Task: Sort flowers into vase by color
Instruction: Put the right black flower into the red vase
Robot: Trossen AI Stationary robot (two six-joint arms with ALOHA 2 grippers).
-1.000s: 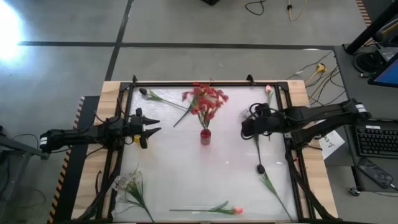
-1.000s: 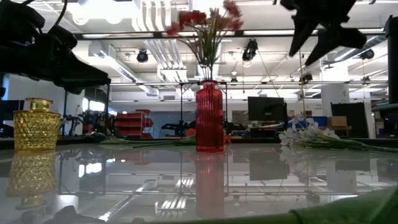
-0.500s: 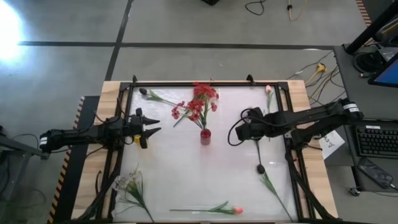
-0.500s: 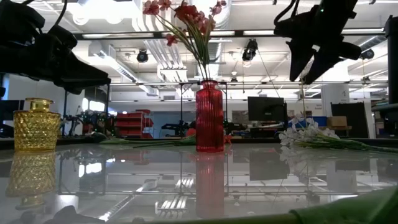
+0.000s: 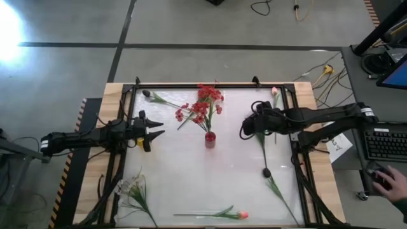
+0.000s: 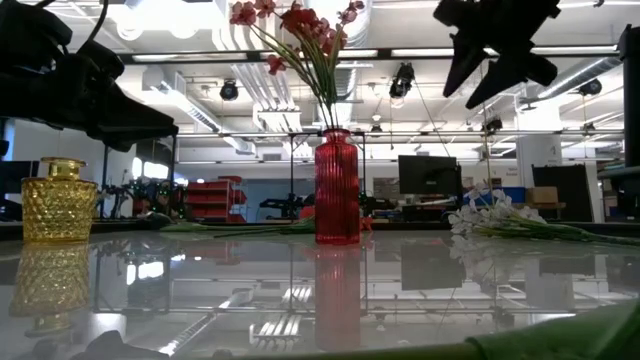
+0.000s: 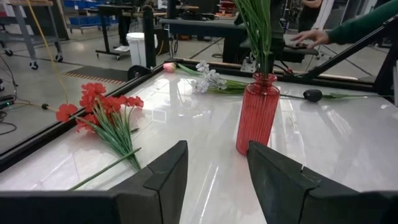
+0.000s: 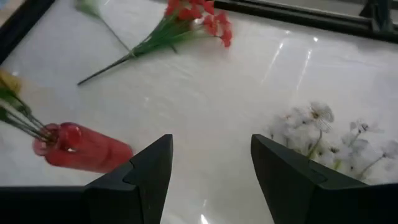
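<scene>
While a red spray (image 5: 202, 108) already stands in the red ribbed vase (image 5: 210, 139) near the middle of the white counter (image 5: 191, 184), its blooms leaning toward the far edge and the left side, the other flowers lie flat and scattered around it. In the left wrist view a second bunch of red flowers (image 7: 102, 118) lies on the counter beside the vase, apart from it. A dark bud (image 5: 147, 93) on a long green stem rests near the far left corner, and a pink bud (image 5: 275, 91) lies by the far right corner. A white spray (image 5: 130, 189) sits at the near left corner, another pink bud (image 5: 242, 215) lies along the near edge, and a second dark bud (image 5: 266, 172) lies on the right side, its stem running toward the near right corner. In the low view a yellow glass vase (image 6: 57, 201) stands on the counter, well apart from the red one. The right pincer (image 5: 245, 128) hangs above the counter to the right of the red vase, its fingers spread apart and holding nothing. The left pincer (image 5: 156, 127) waits over the left side of the counter, pointing toward the vase, its jaws likewise parted and empty. A person's hand (image 5: 388, 180) shows beyond the right edge, next to a keyboard (image 5: 386, 141).
</scene>
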